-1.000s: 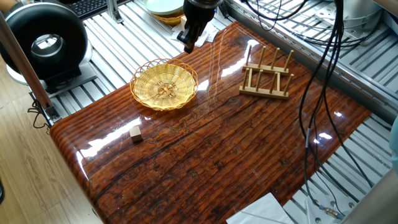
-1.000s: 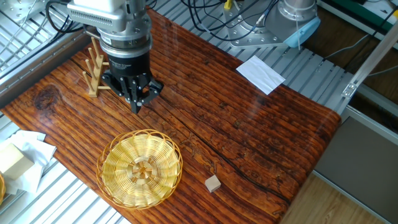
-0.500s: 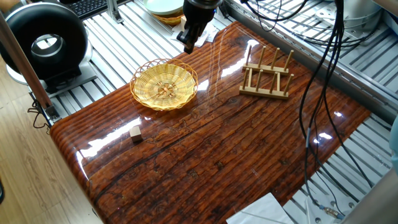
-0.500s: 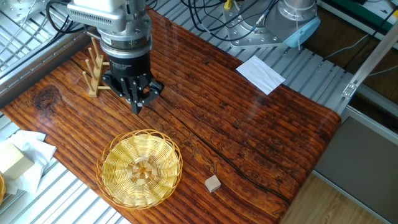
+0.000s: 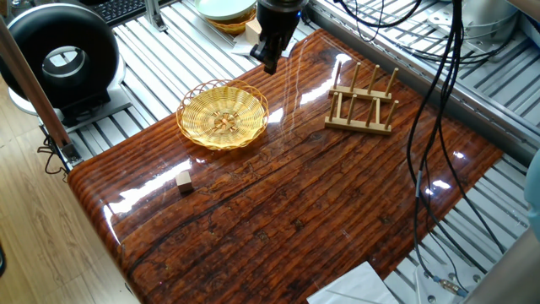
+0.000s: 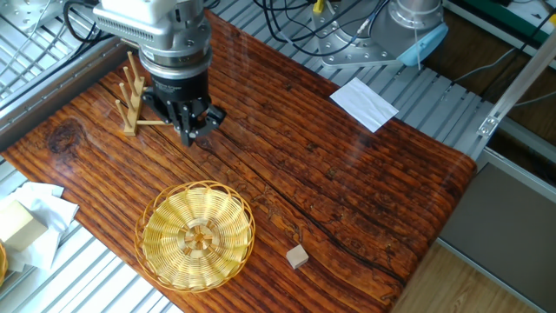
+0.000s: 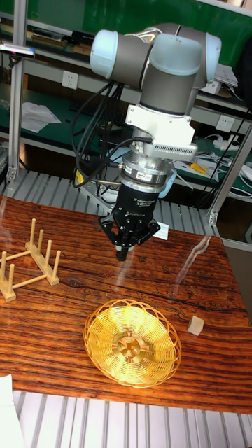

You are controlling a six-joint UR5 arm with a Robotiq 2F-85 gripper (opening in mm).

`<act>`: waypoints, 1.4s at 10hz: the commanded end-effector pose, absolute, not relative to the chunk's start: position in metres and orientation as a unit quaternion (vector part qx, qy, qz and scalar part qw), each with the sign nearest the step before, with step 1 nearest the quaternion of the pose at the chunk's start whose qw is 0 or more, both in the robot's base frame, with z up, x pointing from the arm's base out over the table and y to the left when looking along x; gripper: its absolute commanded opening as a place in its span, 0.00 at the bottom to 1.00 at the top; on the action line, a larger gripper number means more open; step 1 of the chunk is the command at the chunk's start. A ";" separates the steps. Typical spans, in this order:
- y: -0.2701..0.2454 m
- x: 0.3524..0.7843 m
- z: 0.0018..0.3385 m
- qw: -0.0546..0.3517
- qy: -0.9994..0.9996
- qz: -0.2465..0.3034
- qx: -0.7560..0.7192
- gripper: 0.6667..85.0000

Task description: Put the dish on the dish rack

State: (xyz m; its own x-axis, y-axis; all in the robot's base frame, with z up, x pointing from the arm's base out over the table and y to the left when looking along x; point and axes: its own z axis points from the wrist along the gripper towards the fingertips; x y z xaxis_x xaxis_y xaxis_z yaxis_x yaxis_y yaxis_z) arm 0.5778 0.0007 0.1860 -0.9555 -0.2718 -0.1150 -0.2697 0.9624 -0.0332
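The dish (image 5: 223, 115) (image 6: 195, 235) (image 7: 131, 342), a golden woven wicker plate, lies flat on the wooden table near one edge. The dish rack (image 5: 363, 105) (image 6: 135, 96) (image 7: 28, 262), light wood with upright pegs, stands apart from it on the same table. My gripper (image 5: 272, 61) (image 6: 189, 135) (image 7: 122, 253) points straight down and hangs above the bare table between the dish and the rack, beyond the dish's far rim. Its fingers meet at a point and hold nothing.
A small wooden block (image 5: 183, 181) (image 6: 298, 256) (image 7: 196, 323) lies near the dish. A pale bowl in a darker basket (image 5: 224, 13) and a black round device (image 5: 59, 55) sit off the table. White paper (image 6: 363, 103) lies at one edge. Black cables (image 5: 439, 93) hang past the rack.
My gripper has shifted sideways toward the rack side and its fingers have drawn together. The dish, rack and block have not moved.
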 end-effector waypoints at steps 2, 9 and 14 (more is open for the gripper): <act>-0.007 0.581 0.188 0.063 0.987 -0.023 -0.148 0.00; -0.007 0.597 0.190 0.094 0.983 -0.029 -0.155 0.00; -0.006 0.601 0.191 0.103 0.982 -0.027 -0.154 0.00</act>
State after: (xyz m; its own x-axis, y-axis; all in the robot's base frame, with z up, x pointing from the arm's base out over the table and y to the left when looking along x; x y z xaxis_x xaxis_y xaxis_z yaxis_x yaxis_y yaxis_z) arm 0.5986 -0.0082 0.1896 -0.9322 -0.3147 -0.1786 -0.3018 0.9485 -0.0959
